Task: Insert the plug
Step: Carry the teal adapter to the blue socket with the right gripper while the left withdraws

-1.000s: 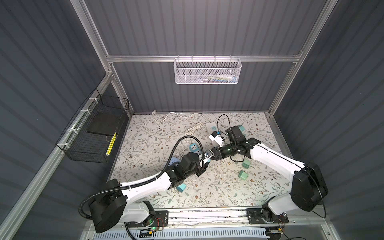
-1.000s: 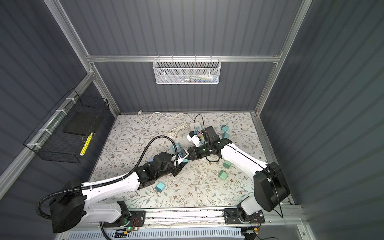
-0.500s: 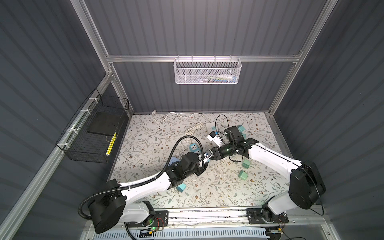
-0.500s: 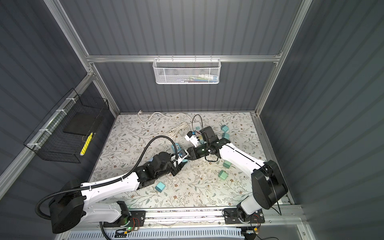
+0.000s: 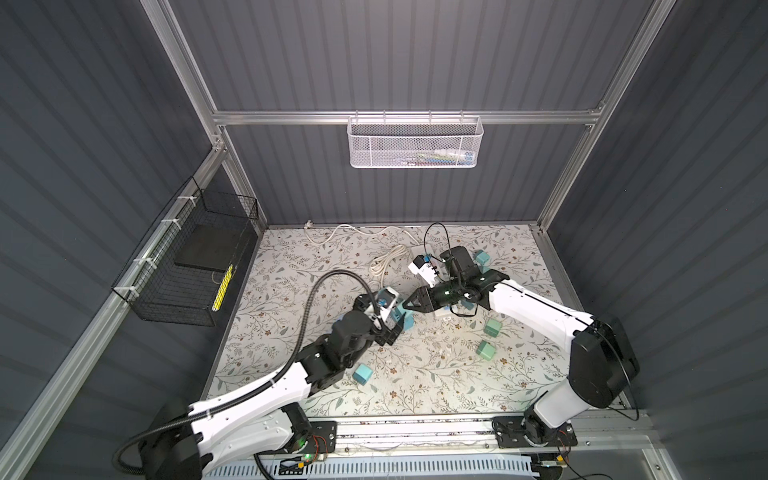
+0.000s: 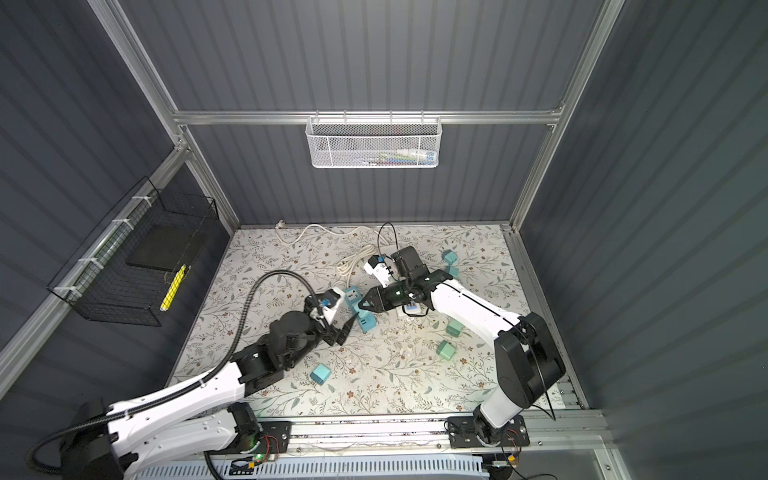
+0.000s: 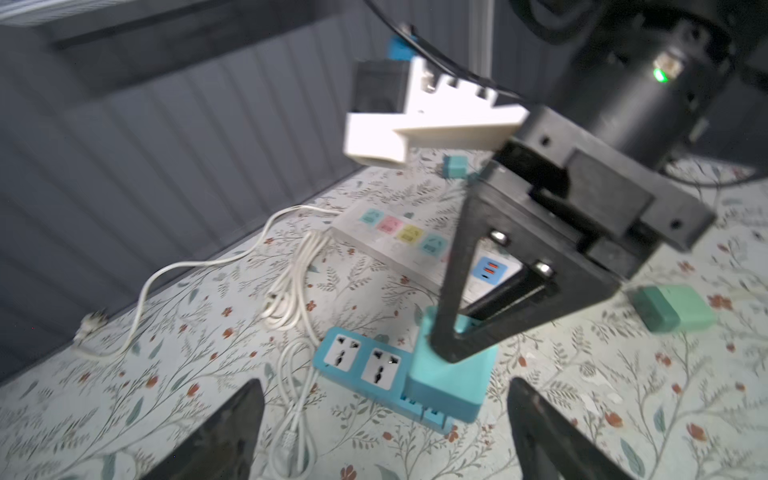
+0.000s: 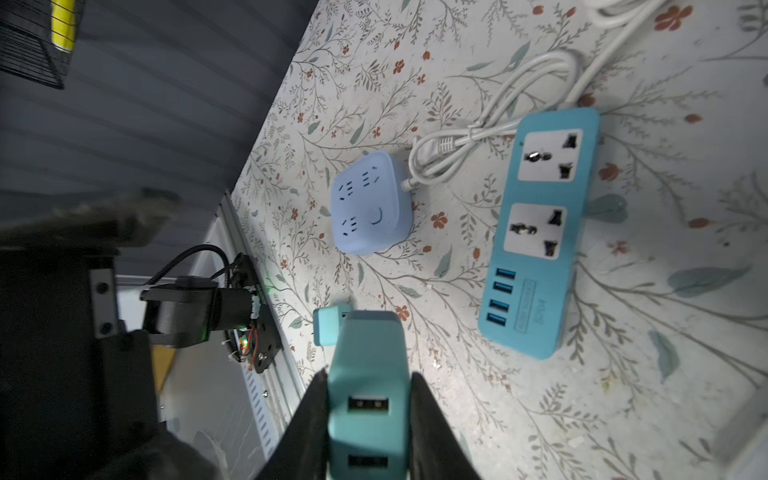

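- Just opened up: left claw point(image 7: 384, 384), fingers far apart now, nothing between them. Narrower a moment ago.
- Just squeezed shut: right claw point(image 8: 369, 376), tight on the teal plug point(image 8: 368, 419), one finger on each side.
- So, a hand-over by the look of it: plug passed from left to right.
- Place of the plug: in the right claw, over the flowery table point(image 8: 457, 291), right by the end of the blue socket strip point(image 8: 540, 232) with the little slots. Not touching it, held well above it.
- Not in any socket yet. Pins hidden, so no telling which way round.
- Two big sockets on the strip, both free.
- Also near: a pale blue square socket box point(image 8: 372, 203) and a long white strip point(image 7: 399, 237) with coloured squares.
- Next, most likely: turn the plug, line up with a big socket, push in. Left claw free to hold the strip still.
- Watch out: strip loose on the table, easy to slide under a push.
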Available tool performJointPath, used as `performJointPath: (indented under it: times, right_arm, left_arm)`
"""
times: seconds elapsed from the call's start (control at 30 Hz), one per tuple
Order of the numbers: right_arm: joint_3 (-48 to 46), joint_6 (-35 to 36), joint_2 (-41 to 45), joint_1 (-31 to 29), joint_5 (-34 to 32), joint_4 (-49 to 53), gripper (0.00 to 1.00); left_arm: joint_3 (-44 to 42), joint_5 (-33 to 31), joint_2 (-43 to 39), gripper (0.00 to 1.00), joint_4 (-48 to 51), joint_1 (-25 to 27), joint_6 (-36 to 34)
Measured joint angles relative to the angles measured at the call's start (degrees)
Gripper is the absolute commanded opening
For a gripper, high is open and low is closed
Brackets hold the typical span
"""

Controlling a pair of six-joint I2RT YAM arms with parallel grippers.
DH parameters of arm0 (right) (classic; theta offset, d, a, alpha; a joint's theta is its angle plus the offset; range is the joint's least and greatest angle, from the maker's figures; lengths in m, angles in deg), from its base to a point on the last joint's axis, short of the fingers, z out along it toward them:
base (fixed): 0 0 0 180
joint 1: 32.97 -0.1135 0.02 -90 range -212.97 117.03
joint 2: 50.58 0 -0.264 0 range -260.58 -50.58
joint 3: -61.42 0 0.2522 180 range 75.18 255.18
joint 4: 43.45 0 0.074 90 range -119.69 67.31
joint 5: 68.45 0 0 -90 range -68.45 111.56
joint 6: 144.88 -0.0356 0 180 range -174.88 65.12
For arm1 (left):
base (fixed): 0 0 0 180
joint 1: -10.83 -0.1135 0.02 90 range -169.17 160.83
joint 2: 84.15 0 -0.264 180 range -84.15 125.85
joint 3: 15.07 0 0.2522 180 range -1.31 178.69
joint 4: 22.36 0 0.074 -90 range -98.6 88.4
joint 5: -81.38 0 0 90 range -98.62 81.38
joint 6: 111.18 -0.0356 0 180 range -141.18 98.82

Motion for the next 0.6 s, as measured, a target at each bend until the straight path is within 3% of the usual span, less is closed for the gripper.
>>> performJointPath:
  times: [0.13,0.3,0.4,0.53,0.6]
  right_arm:
    - [4.8,2.3,-4.5,-4.3,-4.8,-0.5,0.13]
    - [10.3,5.6,-10.6,-9.8,-10.1,-1.2,0.12]
    - [13.7,7.7,-14.3,-12.7,-12.8,-1.4,0.12]
    - [17.9,10.6,-18.7,-15.7,-16.7,-1.5,0.11]
    - [20.1,11.8,-21.0,-16.9,-18.7,-1.5,0.11]
  left_arm:
    - [-0.9,-3.5,-8.3,0.92,6.1,-10.4,12.0]
    - [0.2,-5.6,-8.4,0.92,18.3,-20.6,27.8]
    - [1.1,-0.3,-3.8,0.86,22.9,-30.8,36.2]
    - [0.7,13.9,2.6,0.8,24.3,-46.2,44.4]
    - [0.6,19.2,5.3,0.8,24.3,-51.0,46.2]
